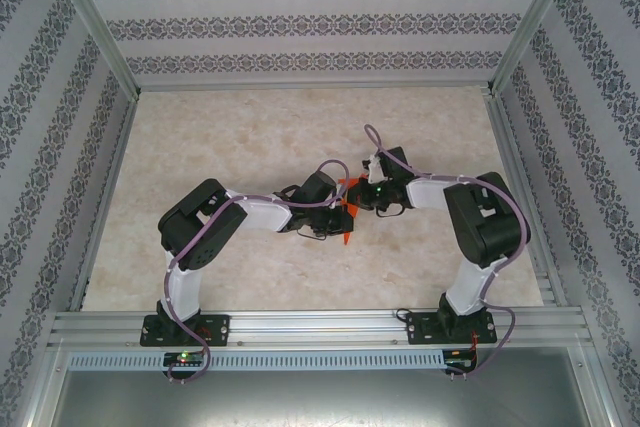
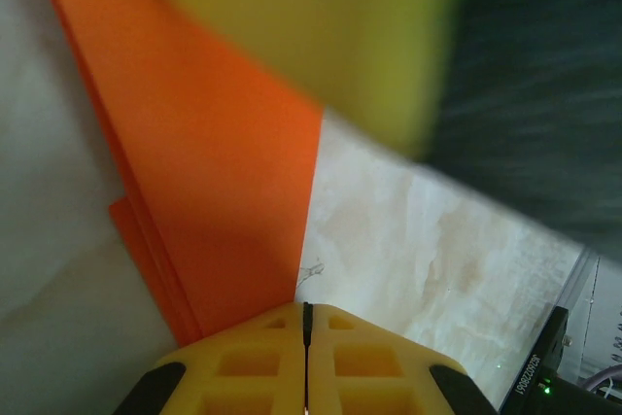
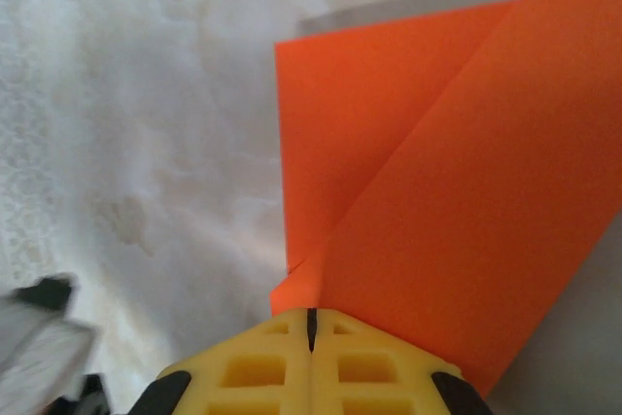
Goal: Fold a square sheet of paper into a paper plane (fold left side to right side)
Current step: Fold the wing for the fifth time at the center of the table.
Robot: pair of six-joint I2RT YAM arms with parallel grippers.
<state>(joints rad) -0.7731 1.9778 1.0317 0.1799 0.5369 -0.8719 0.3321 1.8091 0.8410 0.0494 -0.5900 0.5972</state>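
Orange paper (image 2: pixel 214 191) sits folded near the middle of the table (image 1: pixel 250 137), between the two claws. The left claw (image 2: pixel 306 310) reaches in from 9 o'clock and the right claw (image 3: pixel 311 316) from 3 o'clock. Both claws are squeezed shut, with their tips right at the paper. I think they push down to make the fold sharp. I cannot tell if either one pinches it.

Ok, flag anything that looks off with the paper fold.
The orange paper is folded unevenly: in the left wrist view a lower edge juts past the upper layer, and in the right wrist view a small corner pokes out near the right fingers. No tears show.
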